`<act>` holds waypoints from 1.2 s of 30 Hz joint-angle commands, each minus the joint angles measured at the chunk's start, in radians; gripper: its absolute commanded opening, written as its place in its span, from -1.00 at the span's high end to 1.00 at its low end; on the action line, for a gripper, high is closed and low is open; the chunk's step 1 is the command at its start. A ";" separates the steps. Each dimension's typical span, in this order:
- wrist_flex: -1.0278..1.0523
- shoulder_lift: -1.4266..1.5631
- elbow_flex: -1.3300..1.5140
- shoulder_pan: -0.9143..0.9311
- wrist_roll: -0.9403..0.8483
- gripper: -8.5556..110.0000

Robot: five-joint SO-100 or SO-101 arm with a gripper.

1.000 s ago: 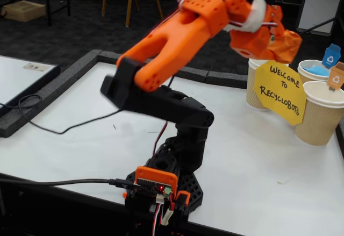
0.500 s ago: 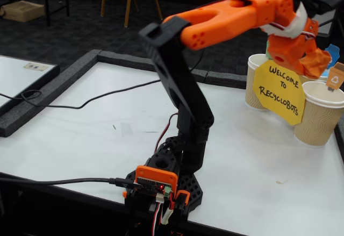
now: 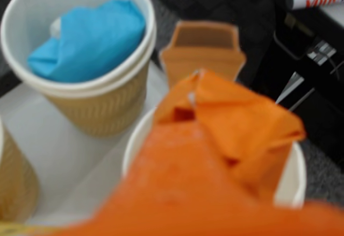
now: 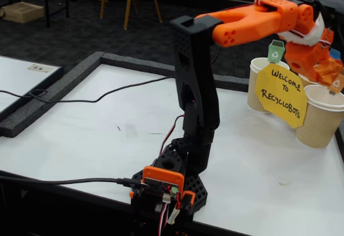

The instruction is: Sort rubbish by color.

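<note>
My orange gripper (image 4: 327, 74) is shut on a crumpled orange paper wad (image 4: 331, 69), held just above the open mouth of the right-hand tan ribbed cup (image 4: 321, 119). In the wrist view the orange wad (image 3: 244, 112) hangs over that cup's white rim (image 3: 294, 185), with a blurred orange finger (image 3: 177, 193) in front. A light blue wad (image 3: 88, 37) lies inside the neighbouring cup (image 3: 102, 104) at upper left. An orange bin-shaped tag (image 3: 204, 48) stands behind the near cup.
A yellow "Welcome to Recyclobots" sign (image 4: 281, 93) leans in front of the cups. A third cup (image 4: 256, 83) with a green tag (image 4: 276, 50) stands to their left. Black foam edging (image 4: 64, 85) borders the white table; a cable (image 4: 80, 101) crosses it.
The arm has stretched further right and lowered, carrying the orange wad from above the yellow sign to over the right-hand cup.
</note>
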 commanded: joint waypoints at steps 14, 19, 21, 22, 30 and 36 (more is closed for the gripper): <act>0.003 0.002 -0.143 0.051 -0.023 0.34; 0.041 0.003 -0.138 0.051 -0.023 0.32; 0.049 0.009 -0.138 0.051 -0.023 0.38; 0.057 0.012 -0.143 0.051 -0.023 0.39; 0.101 0.103 -0.146 0.049 -0.021 0.68; 0.129 0.308 -0.026 0.048 -0.011 0.85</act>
